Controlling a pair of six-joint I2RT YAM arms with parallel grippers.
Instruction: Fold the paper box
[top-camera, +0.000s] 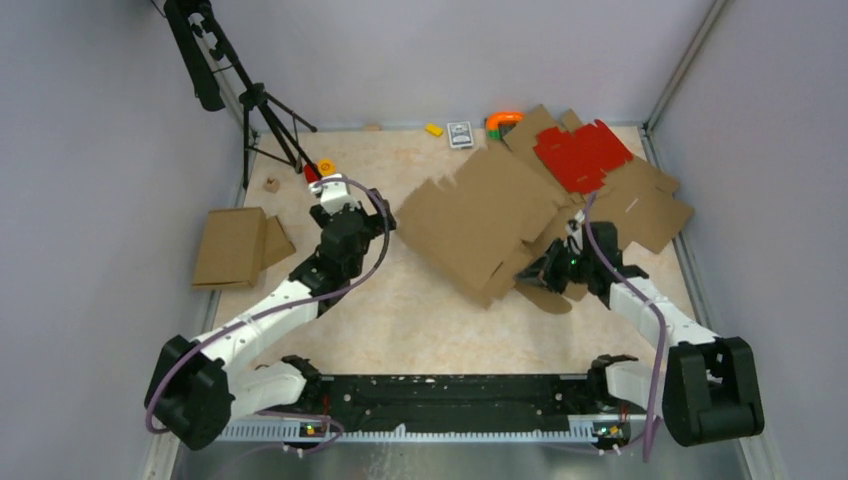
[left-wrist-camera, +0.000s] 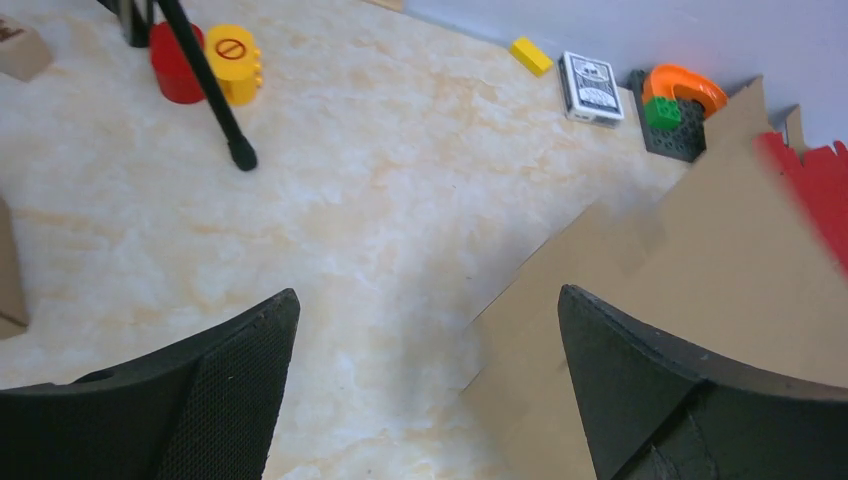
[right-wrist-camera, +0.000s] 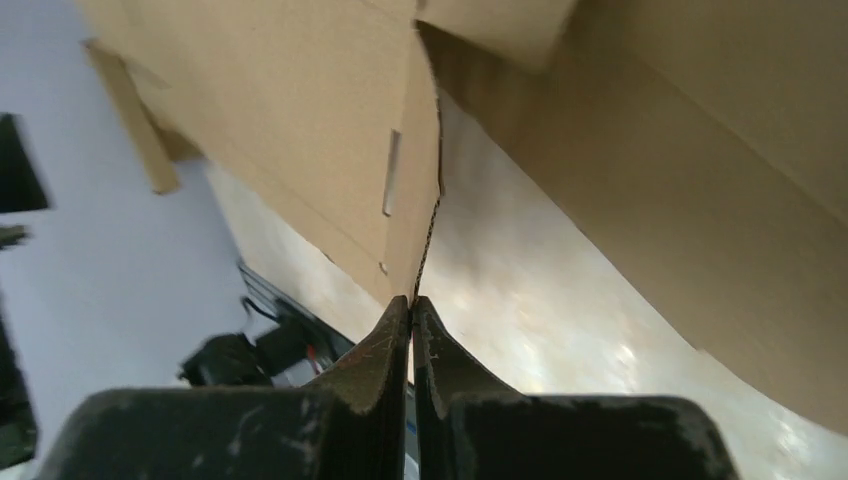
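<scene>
The paper box is a large flat brown die-cut sheet held up over the middle of the table by its near right edge. My right gripper is shut on that edge; in the right wrist view the jaws pinch the sheet's thin edge, which rises above them. My left gripper hangs open and empty just left of the sheet. In the left wrist view the gripper spans bare table, with the sheet's corner under the right finger.
A red die-cut sheet lies on more brown cardboard at the back right. A folded brown box sits at the left. A tripod, red and yellow blocks, a card deck and an orange toy stand at the back.
</scene>
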